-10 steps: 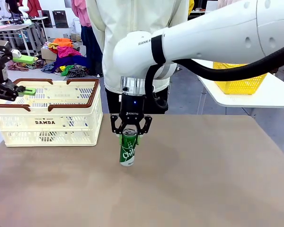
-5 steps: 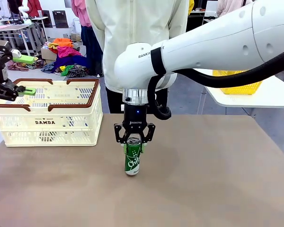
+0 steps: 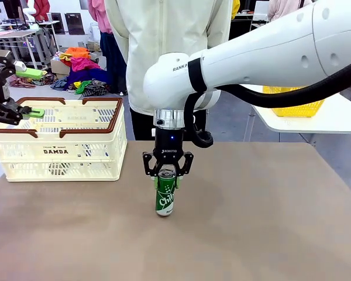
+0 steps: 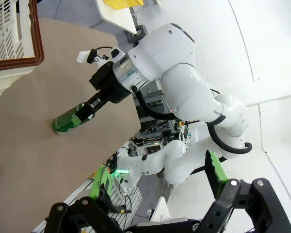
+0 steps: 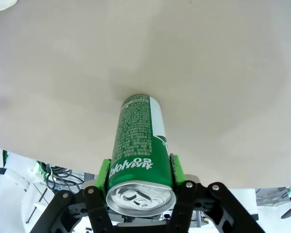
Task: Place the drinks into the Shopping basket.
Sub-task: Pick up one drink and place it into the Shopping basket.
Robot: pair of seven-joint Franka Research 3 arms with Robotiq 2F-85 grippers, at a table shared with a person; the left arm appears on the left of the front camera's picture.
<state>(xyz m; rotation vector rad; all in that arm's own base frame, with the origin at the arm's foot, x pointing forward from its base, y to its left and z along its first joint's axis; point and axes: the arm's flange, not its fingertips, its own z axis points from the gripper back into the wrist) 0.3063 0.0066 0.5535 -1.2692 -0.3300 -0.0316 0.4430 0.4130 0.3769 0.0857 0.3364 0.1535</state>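
We're seeing the green can (image 3: 165, 200) standing upright mid-worktop (image 3: 251, 222), right gripper (image 3: 167, 177) clenching its top. Basket (image 3: 64, 146) is sitting far left; left gripper (image 3: 24, 92) is hanging over it, spread wide, holding nothing.

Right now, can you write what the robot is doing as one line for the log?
right gripper: shut on green can, upright on table | left gripper: open above Shopping basket
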